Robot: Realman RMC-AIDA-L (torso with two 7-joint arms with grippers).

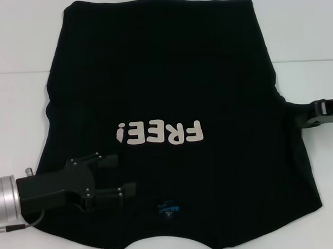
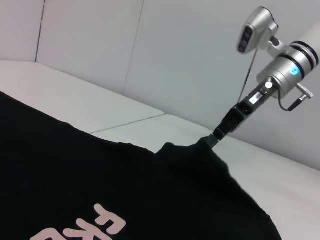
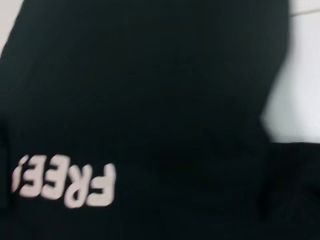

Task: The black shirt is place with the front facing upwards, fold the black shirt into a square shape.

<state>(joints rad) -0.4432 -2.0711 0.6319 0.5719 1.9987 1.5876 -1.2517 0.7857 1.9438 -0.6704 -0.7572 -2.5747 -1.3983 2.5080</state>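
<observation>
Head view: black shirt (image 1: 171, 91) spread flat over white desk (image 1: 18, 108), lettering up, collar nearest the robot, hem far. Left hand (image 1: 122, 175) low over the near-left shoulder area, fingers parted fully, holding nothing. Right hand (image 1: 305, 115) at the shirt's right edge, pinching a peak of cloth.

Left wrist view: right hand (image 2: 216, 139) clamped on a raised point of the right edge, cloth tented up from the desk.

Right wrist view: shirt, lettering and some white desk, own fingers unseen.

Likely soft, light, limp; apt to sag and wrinkle. Best gripped at edges, sleeves or shoulder seams.
</observation>
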